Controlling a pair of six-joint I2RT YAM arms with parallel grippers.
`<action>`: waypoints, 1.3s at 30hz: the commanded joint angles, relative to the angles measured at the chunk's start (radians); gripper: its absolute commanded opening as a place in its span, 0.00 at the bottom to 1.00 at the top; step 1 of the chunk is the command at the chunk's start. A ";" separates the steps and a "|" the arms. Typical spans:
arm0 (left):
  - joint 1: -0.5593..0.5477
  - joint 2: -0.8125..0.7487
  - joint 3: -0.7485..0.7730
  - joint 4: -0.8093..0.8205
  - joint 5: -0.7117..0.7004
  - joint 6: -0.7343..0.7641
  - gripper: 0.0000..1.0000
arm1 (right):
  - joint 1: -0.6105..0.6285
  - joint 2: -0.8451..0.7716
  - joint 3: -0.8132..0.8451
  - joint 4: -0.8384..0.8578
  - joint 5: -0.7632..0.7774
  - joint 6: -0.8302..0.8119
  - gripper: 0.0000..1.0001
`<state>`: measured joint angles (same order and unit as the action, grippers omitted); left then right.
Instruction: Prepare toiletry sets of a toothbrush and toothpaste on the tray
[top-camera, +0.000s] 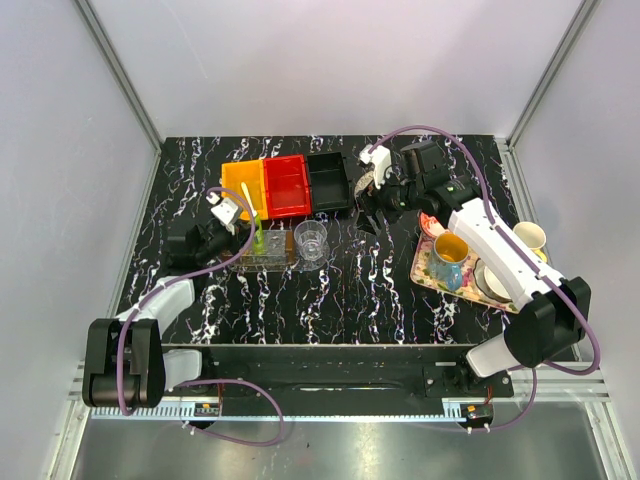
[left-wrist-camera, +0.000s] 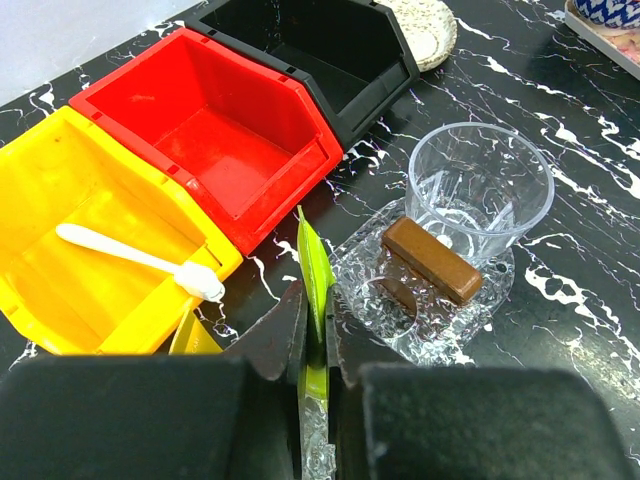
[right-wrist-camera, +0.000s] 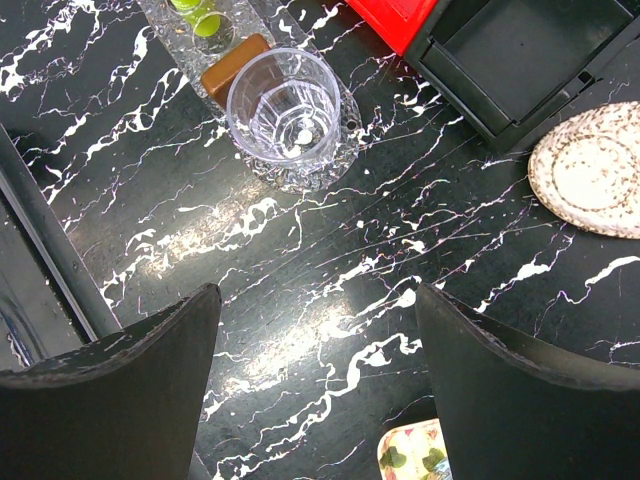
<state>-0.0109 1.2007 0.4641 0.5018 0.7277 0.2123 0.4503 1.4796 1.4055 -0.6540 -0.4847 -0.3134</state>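
My left gripper is shut on the light green toothpaste tube, held on edge over the near end of the clear glass tray. In the top view this gripper and the green tube are at the tray's left end. The white toothbrush lies in the yellow bin, also seen from the top. A yellow tube partly shows beside my left finger. My right gripper is open and empty above the bare table.
A clear cup and a brown bar sit on the glass tray. Red bin and black bin stand behind it. A speckled plate lies near the black bin. A floral tray with cups is at the right.
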 joint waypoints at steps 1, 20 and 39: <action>0.006 0.005 -0.001 0.106 0.038 0.019 0.09 | -0.004 0.002 -0.002 0.034 -0.017 0.004 0.84; 0.006 0.014 0.005 0.089 0.045 0.041 0.22 | -0.005 0.015 0.009 0.033 -0.020 0.005 0.84; 0.006 -0.085 0.068 -0.006 0.035 0.021 0.29 | -0.005 0.016 0.012 0.033 -0.023 0.007 0.84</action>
<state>-0.0109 1.1709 0.4706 0.4824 0.7361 0.2359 0.4503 1.4937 1.4055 -0.6540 -0.4904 -0.3134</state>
